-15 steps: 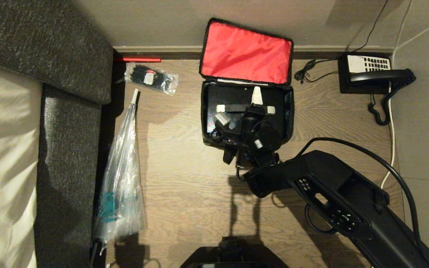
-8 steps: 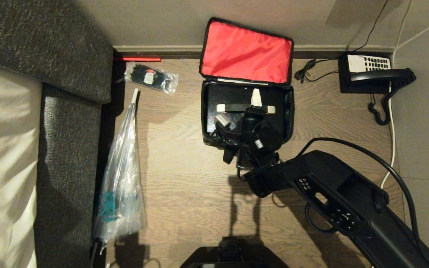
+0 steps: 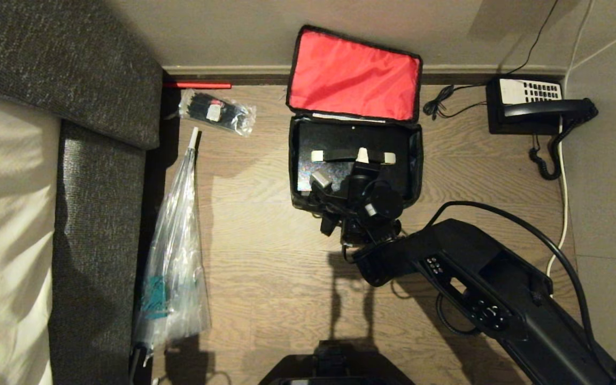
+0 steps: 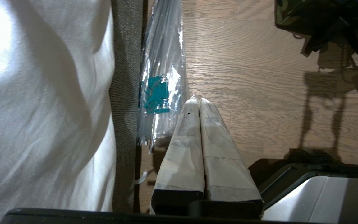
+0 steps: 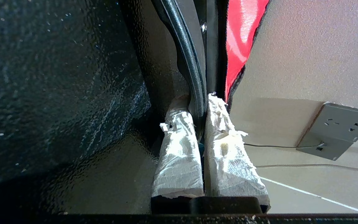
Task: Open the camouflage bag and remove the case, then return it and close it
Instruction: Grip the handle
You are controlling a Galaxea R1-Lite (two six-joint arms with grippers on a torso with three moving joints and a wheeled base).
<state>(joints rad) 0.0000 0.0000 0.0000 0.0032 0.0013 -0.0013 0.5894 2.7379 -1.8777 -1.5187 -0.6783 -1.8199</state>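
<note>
Camouflage bag (image 3: 355, 155) sits open on the wooden floor (image 3: 265, 256) in the head view, up against the far wall, its red lid (image 3: 354, 75) flipped back and leaning on that wall. Inside the bag lies the black case (image 3: 335, 140), flat and filling most of the opening, with a black handle (image 3: 340, 155) across its top between two pale ends. The right gripper (image 3: 362, 156) reaches in from the near right, its taped tips at the middle of that handle. To the left of the bag are a small clear packet (image 3: 217, 113) of black ties near the wall and a folded clear plastic umbrella (image 3: 174, 251) lying along the edge of a grey sofa (image 3: 94, 214). A black telephone (image 3: 535, 106) with a white keypad sits in the far right corner.

From the left wrist view, the left gripper (image 4: 200, 102) hangs above the floor near the robot's base, its taped jaws pressed together on nothing. The umbrella and the sofa edge (image 4: 124, 109) lie just beside it, with white bedding (image 4: 42, 102) further left. A corner of the camouflage bag (image 4: 286, 15) shows well apart, at the far right.

From the right wrist view, the right gripper (image 5: 202, 102) has its jaws pinching the thin black handle (image 5: 191, 68), one taped finger on each side. The pebbled surface of the case (image 5: 57, 77) fills the view beside it, and the red lid (image 5: 241, 34) stands just beyond, against the wall with a grey socket (image 5: 337, 130).
</note>
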